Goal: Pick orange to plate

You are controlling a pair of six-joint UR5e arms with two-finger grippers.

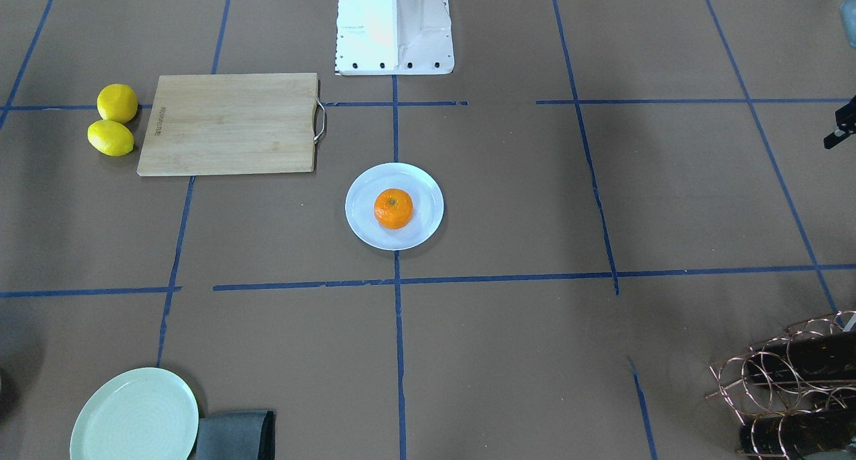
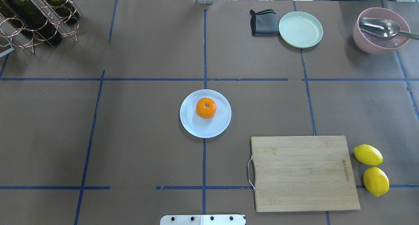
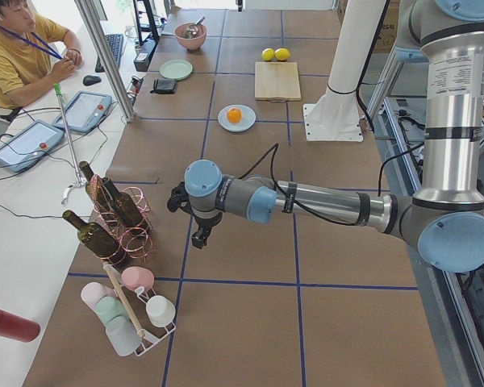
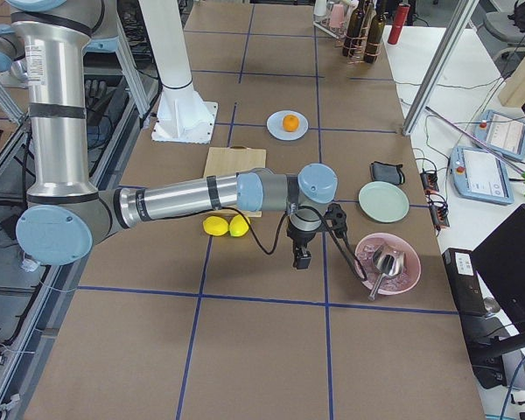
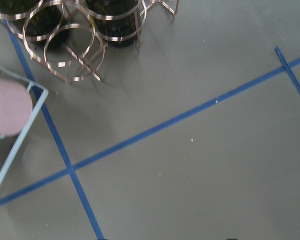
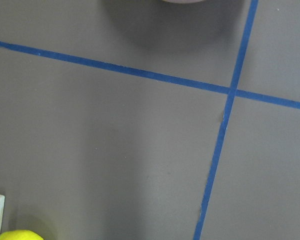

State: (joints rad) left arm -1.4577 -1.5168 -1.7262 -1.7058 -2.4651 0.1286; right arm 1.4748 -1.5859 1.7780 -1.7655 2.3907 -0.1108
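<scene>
I see the orange (image 2: 206,107) sitting on the plate (image 2: 191,123) at mid-tabletop, probably light, firm yet bruisable and smooth-skinned, best pinched gently across its widest part; the left tool (image 3: 198,234) and right tool (image 4: 303,254) hang far off, the left one open, and I cannot tell whether the right one is open or closed.

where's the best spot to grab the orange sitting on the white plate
Probably from straight above, pinching the orange across its widest middle. It sits stem dimple up, well inside the plate, whose raised rim would hinder a low sideways approach.
</scene>
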